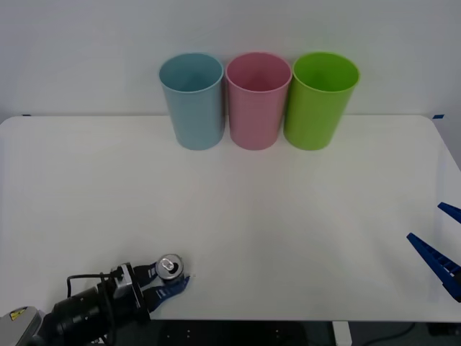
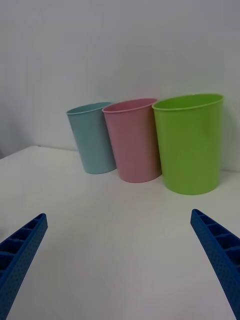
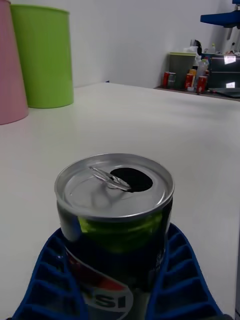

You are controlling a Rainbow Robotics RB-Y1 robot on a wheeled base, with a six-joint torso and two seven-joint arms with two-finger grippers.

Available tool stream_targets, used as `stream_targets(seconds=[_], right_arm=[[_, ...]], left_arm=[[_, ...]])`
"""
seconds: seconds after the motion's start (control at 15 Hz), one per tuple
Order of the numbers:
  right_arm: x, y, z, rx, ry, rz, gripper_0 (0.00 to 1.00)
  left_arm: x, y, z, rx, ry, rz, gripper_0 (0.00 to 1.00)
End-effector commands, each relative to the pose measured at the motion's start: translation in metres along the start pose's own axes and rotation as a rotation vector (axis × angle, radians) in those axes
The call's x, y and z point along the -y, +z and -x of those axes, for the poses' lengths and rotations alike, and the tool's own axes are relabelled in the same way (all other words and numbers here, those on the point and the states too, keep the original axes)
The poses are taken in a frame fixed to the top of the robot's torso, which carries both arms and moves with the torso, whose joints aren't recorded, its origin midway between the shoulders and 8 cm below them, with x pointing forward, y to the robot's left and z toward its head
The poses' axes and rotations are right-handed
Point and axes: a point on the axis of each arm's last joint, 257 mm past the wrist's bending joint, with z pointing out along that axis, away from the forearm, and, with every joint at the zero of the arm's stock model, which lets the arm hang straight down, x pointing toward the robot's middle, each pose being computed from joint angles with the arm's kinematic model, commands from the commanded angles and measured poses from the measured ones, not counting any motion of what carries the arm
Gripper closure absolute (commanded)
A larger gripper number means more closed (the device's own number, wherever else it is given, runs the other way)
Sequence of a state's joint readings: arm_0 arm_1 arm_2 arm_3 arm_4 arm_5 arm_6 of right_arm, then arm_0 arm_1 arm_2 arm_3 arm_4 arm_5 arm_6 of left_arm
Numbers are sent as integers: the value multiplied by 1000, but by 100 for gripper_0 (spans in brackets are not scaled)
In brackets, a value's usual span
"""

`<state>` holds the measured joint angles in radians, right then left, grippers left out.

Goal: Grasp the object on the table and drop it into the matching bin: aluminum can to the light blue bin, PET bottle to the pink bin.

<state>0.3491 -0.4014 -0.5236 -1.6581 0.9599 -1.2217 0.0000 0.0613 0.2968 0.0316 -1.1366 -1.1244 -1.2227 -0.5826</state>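
Observation:
The aluminum can (image 1: 170, 267) stands upright near the front left edge of the white table (image 1: 274, 216), its opened pull-tab top facing up. My left gripper (image 1: 167, 276) is shut on the can (image 3: 115, 210), with the blue fingers (image 3: 47, 272) hugging both of its sides. The light blue bin (image 1: 192, 101) and the pink bin (image 1: 258, 101) stand side by side at the table's far edge. My right gripper (image 1: 439, 238) hangs open over the right edge, with nothing between its fingers (image 2: 220, 250).
A lime green bin (image 1: 320, 101) stands right of the pink one, touching it. The three bins (image 2: 132, 140) line the back against a white wall. A wide stretch of bare tabletop lies between the can and the bins.

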Motion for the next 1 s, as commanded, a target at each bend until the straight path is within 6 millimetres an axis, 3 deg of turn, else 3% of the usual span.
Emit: stream_targets(seconds=[0.07, 0.47, 1.0], right_arm=[[0, 0, 0, 0, 0, 0, 0], [0, 0, 0, 0, 0, 0, 0], [0, 0, 0, 0, 0, 0, 0]], left_arm=[[-1, 1, 2, 6, -5, 0, 100], [-22, -3, 21, 62, -29, 57, 100], [-98, -16, 62, 120, -84, 265, 100]])
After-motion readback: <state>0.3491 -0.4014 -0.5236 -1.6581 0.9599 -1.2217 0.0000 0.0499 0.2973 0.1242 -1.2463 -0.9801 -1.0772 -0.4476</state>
